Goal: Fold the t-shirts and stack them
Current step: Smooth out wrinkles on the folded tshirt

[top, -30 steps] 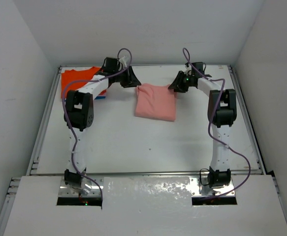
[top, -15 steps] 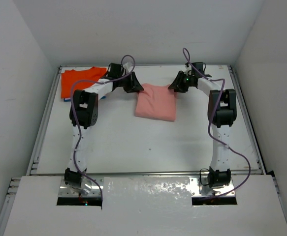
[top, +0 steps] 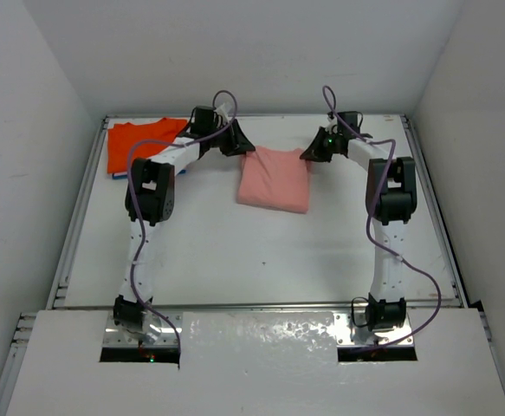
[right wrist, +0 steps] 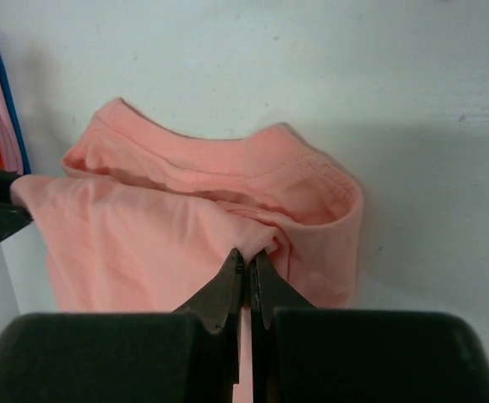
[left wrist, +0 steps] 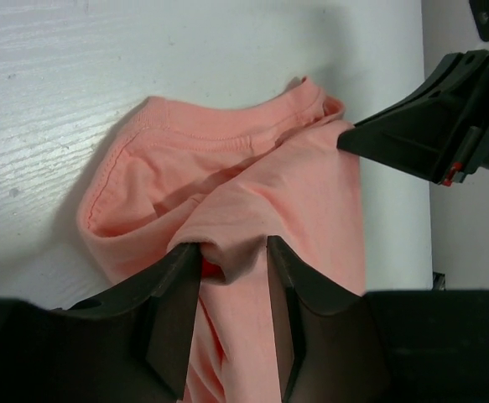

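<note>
top view, pink shirt (top: pixel 274 182): salmon-pink, folded to a rough rectangle, lying mid-table toward the far side of the white table (top: pixel 235 251)
top view, orange shirt (top: pixel 139 143): bright orange, lying flat in the far left corner, well apart from the pink one
top view, grippers: left gripper (top: pixel 245 149) sits at the pink shirt's far left corner and right gripper (top: pixel 307 156) at its far right corner, so the shirt lies between them and toward the arm bases
left wrist view, cloth: soft and rumpled, with the stitched hem curling up off the table
left wrist view, left gripper: fingers (left wrist: pixel 173 311) are part-way apart with a bunched fold of pink shirt in the gap, but they haven't closed on it, so it's not pinching cloth yet
right wrist view, right gripper: fingers (right wrist: pixel 227 285) are pressed together, nipping a thin fold of pink shirt right at the tips
right wrist view, edge stuff: a thin blue shirt (right wrist: pixel 1 84) edge shows far left, beside some orange
</note>
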You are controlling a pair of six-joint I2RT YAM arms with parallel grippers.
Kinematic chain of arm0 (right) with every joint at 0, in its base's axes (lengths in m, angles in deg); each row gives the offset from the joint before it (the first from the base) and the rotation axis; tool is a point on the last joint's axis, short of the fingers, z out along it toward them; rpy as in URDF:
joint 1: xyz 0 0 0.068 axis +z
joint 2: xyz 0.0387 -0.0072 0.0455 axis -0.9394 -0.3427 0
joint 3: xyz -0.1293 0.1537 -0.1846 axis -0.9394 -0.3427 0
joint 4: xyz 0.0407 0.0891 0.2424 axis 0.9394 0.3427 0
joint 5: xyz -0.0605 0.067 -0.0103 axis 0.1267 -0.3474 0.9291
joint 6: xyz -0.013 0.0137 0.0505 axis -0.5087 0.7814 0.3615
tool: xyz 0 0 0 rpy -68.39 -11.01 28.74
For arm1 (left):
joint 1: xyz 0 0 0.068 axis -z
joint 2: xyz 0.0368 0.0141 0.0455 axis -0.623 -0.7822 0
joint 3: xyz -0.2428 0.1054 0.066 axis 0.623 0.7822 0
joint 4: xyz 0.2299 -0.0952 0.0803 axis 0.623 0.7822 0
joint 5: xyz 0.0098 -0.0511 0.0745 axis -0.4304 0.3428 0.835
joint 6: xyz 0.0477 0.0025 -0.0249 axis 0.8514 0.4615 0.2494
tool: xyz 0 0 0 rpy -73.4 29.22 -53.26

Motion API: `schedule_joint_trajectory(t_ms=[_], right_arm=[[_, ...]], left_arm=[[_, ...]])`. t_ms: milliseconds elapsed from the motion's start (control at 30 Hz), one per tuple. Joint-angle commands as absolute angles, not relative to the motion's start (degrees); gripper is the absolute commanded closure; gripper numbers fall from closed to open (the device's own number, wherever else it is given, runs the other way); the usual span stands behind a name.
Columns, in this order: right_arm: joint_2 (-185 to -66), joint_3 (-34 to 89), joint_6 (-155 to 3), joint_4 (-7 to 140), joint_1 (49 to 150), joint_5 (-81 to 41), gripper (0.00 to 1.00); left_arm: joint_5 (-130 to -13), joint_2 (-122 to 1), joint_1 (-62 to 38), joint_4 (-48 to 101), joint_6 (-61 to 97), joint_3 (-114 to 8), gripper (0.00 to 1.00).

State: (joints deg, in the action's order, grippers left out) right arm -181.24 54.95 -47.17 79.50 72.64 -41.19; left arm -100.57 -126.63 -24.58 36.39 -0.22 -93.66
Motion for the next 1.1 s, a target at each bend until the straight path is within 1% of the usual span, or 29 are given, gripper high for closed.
schedule_joint_trajectory(t_ms=[0, 167, 300, 433, 500, 600, 633, 700, 733, 833, 867, 900, 933, 967, 1000, 1033, 1067], right_arm=[[-177.9, 52.2, -45.7, 73.8, 72.0, -38.6, 1.00], [-176.2, 49.9, -43.9, 72.5, 71.7, -36.0, 1.00], [-174.8, 45.5, -41.4, 66.7, 71.3, -35.6, 1.00], [-175.0, 45.1, -39.5, 64.2, 70.8, -35.8, 1.00], [-174.9, 45.7, -39.2, 63.5, 70.6, -36.6, 1.00], [-175.5, 47.2, -38.9, 63.5, 70.5, -37.8, 1.00], [-175.8, 47.5, -39.0, 63.4, 70.4, -37.9, 1.00], [-176.0, 47.6, -38.5, 63.0, 70.4, -38.5, 1.00], [-176.2, 47.8, -38.4, 62.9, 70.4, -38.7, 1.00], [-176.3, 47.5, -38.2, 62.6, 70.4, -39.2, 1.00], [-176.4, 47.6, -38.3, 62.7, 70.4, -39.5, 0.95], [-176.5, 48.0, -39.1, 63.1, 70.3, -39.8, 0.85], [-176.6, 49.3, -39.9, 65.4, 70.2, -40.3, 0.76], [-176.4, 50.1, -40.9, 67.1, 70.2, -40.2, 0.69], [-176.0, 50.8, -43.4, 69.7, 70.2, -39.3, 0.62], [-175.4, 51.2, -44.3, 73.4, 70.2, -38.3, 0.60], [-174.6, 50.6, -45.2, 74.3, 70.2, -37.3, 0.59]], left_arm=[[-100.7, -125.8, -24.6, 33.3, -0.9, -96.8, 0.65], [-100.2, -126.0, -25.0, 34.4, -0.7, -96.6, 0.62], [-100.0, -127.8, -25.2, 34.3, -0.8, -96.6, 0.60], [-101.0, -129.5, -25.6, 31.8, -2.9, -96.8, 0.60], [-101.6, -130.2, -25.7, 29.6, -4.2, -97.1, 0.63], [-103.1, -130.9, -25.7, 24.6, -7.0, -97.3, 0.64], [-103.2, -131.0, -25.7, 23.3, -8.0, -97.3, 0.67], [-103.0, -131.0, -25.7, 21.7, -9.4, -97.4, 0.87], [-102.5, -130.8, -25.7, 20.9, -10.2, -97.7, 1.00], [-101.1, -129.9, -25.7, 19.7, -11.7, -98.2, 1.00], [-100.6, -129.7, -25.7, 19.5, -12.0, -98.2, 0.98], [-100.5, -129.4, -25.8, 19.5, -12.0, -98.3, 0.89], [-101.0, -129.3, -25.8, 19.5, -12.0, -98.6, 0.64], [-101.5, -129.3, -25.9, 19.8, -11.9, -98.6, 0.45], [-101.5, -129.0, -26.0, 20.5, -11.4, -98.5, 0.33], [-101.6, -128.3, -26.1, 21.4, -10.6, -98.2, 0.27], [-101.7, -127.8, -26.1, 23.7, -9.6, -97.9, 0.26]])
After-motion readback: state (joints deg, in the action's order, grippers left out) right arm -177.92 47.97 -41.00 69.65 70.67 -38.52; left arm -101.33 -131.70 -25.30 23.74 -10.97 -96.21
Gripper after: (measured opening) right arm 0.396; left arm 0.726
